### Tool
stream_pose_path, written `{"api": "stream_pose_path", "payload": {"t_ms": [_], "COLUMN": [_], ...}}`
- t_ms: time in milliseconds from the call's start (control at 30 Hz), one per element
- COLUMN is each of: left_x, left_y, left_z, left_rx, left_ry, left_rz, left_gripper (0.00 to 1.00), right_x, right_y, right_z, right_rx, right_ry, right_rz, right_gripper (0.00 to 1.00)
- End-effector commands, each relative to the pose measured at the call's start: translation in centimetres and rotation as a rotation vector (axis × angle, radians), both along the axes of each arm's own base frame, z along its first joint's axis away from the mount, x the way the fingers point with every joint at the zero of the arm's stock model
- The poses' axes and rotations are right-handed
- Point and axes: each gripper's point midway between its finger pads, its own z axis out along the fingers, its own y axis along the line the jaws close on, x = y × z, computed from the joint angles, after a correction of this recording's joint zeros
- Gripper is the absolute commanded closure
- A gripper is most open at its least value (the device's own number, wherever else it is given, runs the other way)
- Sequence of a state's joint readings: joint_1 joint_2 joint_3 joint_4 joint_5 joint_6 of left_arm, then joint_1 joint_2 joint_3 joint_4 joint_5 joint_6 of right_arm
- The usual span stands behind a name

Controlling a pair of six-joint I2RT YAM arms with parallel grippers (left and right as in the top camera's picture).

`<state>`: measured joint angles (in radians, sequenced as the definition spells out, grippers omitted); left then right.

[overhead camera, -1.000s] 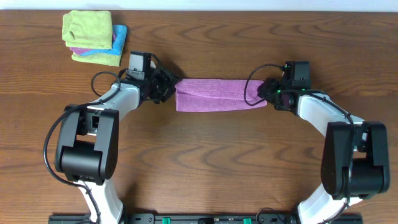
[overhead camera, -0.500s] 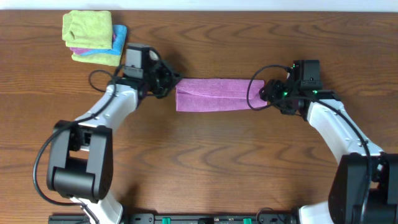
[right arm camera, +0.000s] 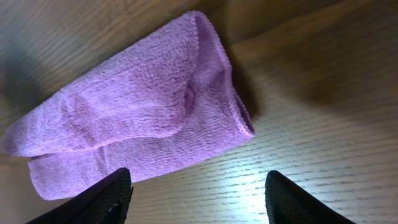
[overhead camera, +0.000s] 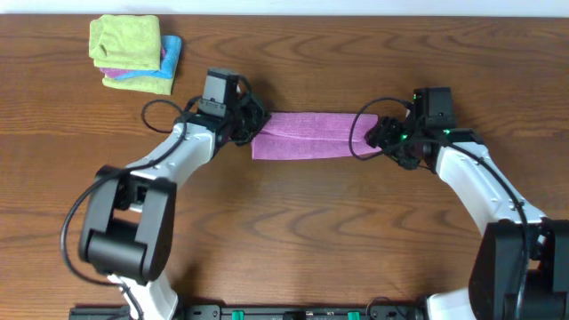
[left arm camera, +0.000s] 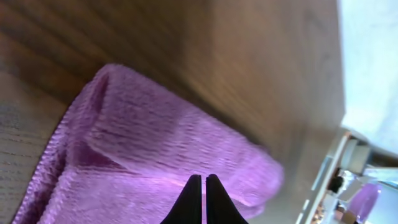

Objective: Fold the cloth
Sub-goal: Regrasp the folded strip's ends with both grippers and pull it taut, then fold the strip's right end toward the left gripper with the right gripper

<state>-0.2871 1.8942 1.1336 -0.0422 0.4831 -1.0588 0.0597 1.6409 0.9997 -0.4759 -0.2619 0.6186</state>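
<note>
Left wrist: left end effector (left arm camera: 199,182) pressed closed, perhaps pinching cloth (left arm camera: 149,155); right end effector (right arm camera: 198,175) spread wide.

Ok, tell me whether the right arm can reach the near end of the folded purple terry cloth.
Probably yes: the right gripper is open, the purple cloth lies just ahead, nothing between.

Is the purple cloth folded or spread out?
Folded. The purple cloth lies as a narrow strip, its layers doubled over along its long side.
</note>
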Motion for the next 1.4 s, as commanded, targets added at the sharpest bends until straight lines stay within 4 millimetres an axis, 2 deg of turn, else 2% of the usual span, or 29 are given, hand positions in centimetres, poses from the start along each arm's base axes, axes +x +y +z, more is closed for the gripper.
{"api": "stream_pose_path", "payload": {"t_ms": [0,133,300,567,867,967,1033,1200,1233,1367], "left_x": [0.1,0.0,-0.3,-1.0,-1.5,-1.8,-1.9,-2.0,-2.1,-2.4], "left_y": [-0.4,-0.3,-0.4,0.1,0.3,0.4,0.4,0.5,0.5,0.7], "left_z": [-2.4,-4.4,-5.6,-6.3,-6.6,-6.7,-6.8,-6.9,-6.9,-7.1], "left_rx": [-0.002,0.006,0.014,0.047,0.054,0.059,0.062,0.07,0.073,0.084], "left_ry": [0.056,0.088,0.116,0.145,0.171,0.184,0.186,0.188,0.189,0.201], "left_rz": [0.007,0.015,0.011,0.014,0.013,0.013,0.009,0.0,-0.003,-0.005], "left_gripper": [0.94,0.94,0.94,0.94,0.94,0.94,0.94,0.94,0.94,0.94], "right_x": [0.6,0.6,0.4,0.9,2.1,2.4,2.8,4.1,4.3,4.6], "right_y": [0.2,-0.1,-0.1,1.0,2.4,2.5,2.7,2.8,2.8,3.3], "right_z": [0.4,-0.1,-1.7,-4.0,-5.7,-6.2,-6.3,-5.7,-5.6,-4.1], "right_rx": [0.004,-0.016,-0.012,-0.001,0.015,0.001,-0.004,-0.001,0.001,0.023], "right_ry": [-0.014,-0.005,0.039,0.069,0.055,0.047,0.031,-0.028,-0.038,-0.072], "right_rz": [-0.009,-0.019,-0.032,-0.036,-0.048,-0.046,-0.043,-0.045,-0.046,-0.032], "right_gripper": [0.31,0.3,0.3,0.29,0.35,0.41,0.49,0.92,0.99,0.99]}}
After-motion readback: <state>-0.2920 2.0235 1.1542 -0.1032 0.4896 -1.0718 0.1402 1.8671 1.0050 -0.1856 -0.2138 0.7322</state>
